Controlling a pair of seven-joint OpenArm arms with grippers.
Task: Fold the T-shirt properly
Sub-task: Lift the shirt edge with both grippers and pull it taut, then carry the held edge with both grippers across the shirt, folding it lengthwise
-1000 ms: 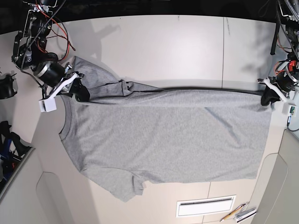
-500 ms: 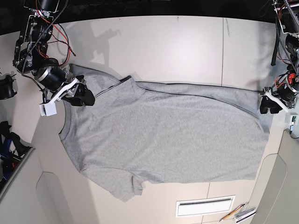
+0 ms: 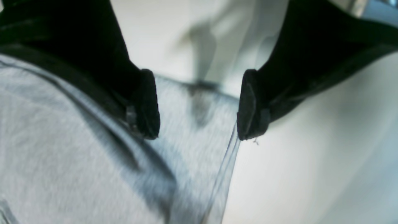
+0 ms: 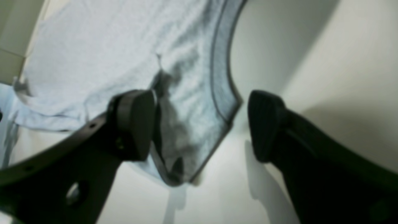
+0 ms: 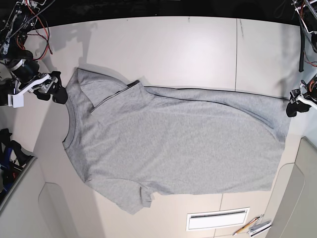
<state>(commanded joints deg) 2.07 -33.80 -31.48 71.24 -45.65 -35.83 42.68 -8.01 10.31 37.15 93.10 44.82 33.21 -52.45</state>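
Observation:
The grey T-shirt (image 5: pixel 173 144) lies spread flat on the white table (image 5: pixel 188 49), plain side up, with the neck at the left and the hem at the right. Its far sleeve (image 5: pixel 106 89) is folded over onto the chest. My right gripper (image 5: pixel 56 92) stands open just left of the shoulder, holding nothing. In the right wrist view the gripper (image 4: pixel 200 124) hangs above the T-shirt's stitched edge (image 4: pixel 222 87). My left gripper (image 5: pixel 292 107) is open beside the far hem corner. The left wrist view has the gripper (image 3: pixel 199 132) apart over the T-shirt's corner (image 3: pixel 192 149).
A white slotted plate (image 5: pixel 218 219) and a few pens (image 5: pixel 252 227) lie at the table's near right. Dark gear (image 5: pixel 11 146) sits off the left edge. Angled panels (image 5: pixel 297 198) border the near corners.
Both grippers have let go of the T-shirt's far edge and pulled outward, away from the cloth. The lifted edge has settled flat, with the far sleeve folded over.

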